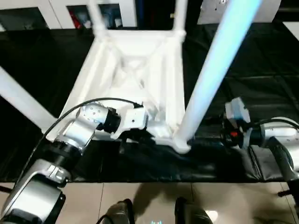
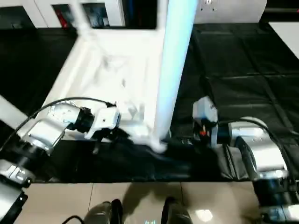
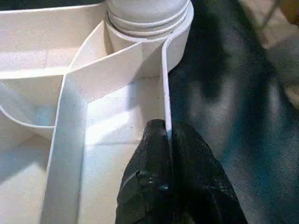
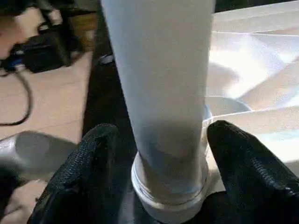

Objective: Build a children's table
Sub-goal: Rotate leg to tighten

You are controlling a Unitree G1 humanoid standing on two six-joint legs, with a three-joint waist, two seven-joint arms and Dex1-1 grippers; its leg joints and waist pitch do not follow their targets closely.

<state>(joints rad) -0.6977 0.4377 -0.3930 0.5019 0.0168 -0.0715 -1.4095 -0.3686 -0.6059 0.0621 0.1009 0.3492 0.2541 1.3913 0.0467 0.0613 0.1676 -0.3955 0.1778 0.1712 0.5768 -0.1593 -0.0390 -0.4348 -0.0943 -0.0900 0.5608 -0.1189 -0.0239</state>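
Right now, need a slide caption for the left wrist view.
Left gripper pinching the tabletop's side wall just below a corner socket with a leg seated.

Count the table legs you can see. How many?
4. One leg stands in the near right socket between the right gripper fingers, two at the far corners, one at left. None seems hidden.

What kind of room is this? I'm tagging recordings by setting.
Probably a lab or workshop, not a home: the work surface is covered in black sheeting, white cabinets line the back, and cables and dark gear lie on the tiled floor.
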